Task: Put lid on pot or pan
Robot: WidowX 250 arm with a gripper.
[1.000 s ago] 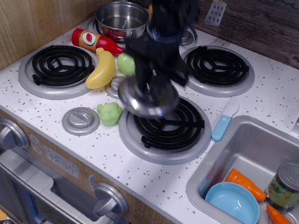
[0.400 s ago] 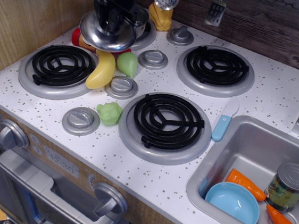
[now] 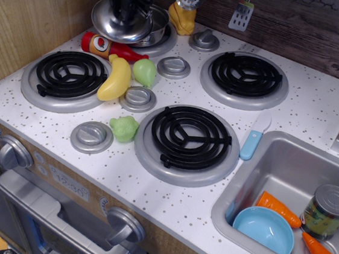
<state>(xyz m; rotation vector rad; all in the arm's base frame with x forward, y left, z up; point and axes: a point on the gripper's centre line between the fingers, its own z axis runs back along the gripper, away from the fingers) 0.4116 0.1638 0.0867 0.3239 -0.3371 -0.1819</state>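
The shiny domed steel lid (image 3: pixel 115 24) is at the back left, tilted over the small steel pot (image 3: pixel 158 24), whose rim shows just to the lid's right on the back left burner. My black gripper (image 3: pixel 126 8) comes down from the top edge and is shut on the lid's centre; the knob is hidden by the fingers. The lid covers most of the pot's opening and sits shifted to the left. Whether it rests on the rim I cannot tell.
A red ketchup bottle (image 3: pixel 108 48), banana (image 3: pixel 116 79), green pear (image 3: pixel 144 72) and green toy (image 3: pixel 124 128) lie between the burners. Grey knob discs (image 3: pixel 91 136) dot the stove. A blue-handled knife (image 3: pixel 254 138) lies by the sink (image 3: pixel 287 157), which holds a light blue bowl (image 3: pixel 264 229), can and carrots.
The gripper carried the lid from above the front middle burner up to the back left, then a little further back and down onto the pot, uncovering the ketchup bottle.
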